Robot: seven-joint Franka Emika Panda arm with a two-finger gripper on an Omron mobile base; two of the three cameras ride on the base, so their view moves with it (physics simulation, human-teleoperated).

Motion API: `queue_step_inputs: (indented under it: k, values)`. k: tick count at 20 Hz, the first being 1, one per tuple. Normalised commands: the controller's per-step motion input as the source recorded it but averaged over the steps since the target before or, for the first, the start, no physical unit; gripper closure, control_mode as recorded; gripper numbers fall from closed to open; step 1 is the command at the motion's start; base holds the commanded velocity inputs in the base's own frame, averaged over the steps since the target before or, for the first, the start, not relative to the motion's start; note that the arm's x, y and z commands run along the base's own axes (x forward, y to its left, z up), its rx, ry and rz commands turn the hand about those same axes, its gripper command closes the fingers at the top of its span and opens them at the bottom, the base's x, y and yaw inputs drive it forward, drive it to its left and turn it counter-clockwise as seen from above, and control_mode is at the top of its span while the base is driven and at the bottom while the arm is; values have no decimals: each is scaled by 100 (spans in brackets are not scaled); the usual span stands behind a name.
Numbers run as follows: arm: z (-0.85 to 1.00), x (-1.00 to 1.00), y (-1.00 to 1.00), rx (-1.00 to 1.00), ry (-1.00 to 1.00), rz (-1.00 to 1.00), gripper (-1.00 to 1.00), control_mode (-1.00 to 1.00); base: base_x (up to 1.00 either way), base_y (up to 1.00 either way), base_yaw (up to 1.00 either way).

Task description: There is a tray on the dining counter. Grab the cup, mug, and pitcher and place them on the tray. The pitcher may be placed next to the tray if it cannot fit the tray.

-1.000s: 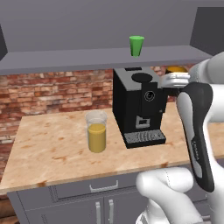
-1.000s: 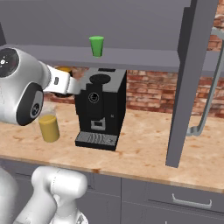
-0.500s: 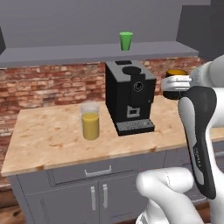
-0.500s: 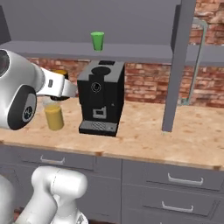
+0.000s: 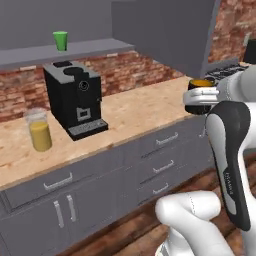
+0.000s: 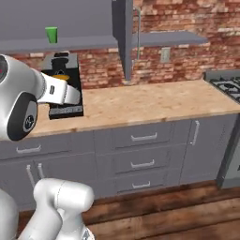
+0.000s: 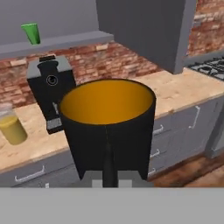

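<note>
base has swung right since a second ago, so we're carrying, not picking. left to right: clear glass pitcher [image 5: 39, 131] at 9 o'clock on the wood-grain counter [image 5: 145, 107], green tapered cup [image 5: 60, 40] at 11 on the shelf, gripper [image 7: 106, 174] clamped on the black, orange-lined mug [image 7: 107, 124].

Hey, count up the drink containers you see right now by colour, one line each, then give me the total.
Green: 1, the cup on the shelf.
Black with orange inside: 1, the mug held in the gripper.
Clear glass with orange-yellow liquid: 1, the pitcher on the counter.
Total: 3
</note>
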Motion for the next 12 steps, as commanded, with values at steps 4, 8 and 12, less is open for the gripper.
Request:
queue_step_inputs:
  k: [4, 8, 12]
  values:
    - [0, 0, 0, 0, 0, 0, 100, 100, -40, 0, -89]
    - [0, 0, 0, 0, 0, 0, 100, 100, -38, 0, -91]
    - [0, 0, 0, 0, 0, 0, 100, 100, -34, 0, -92]
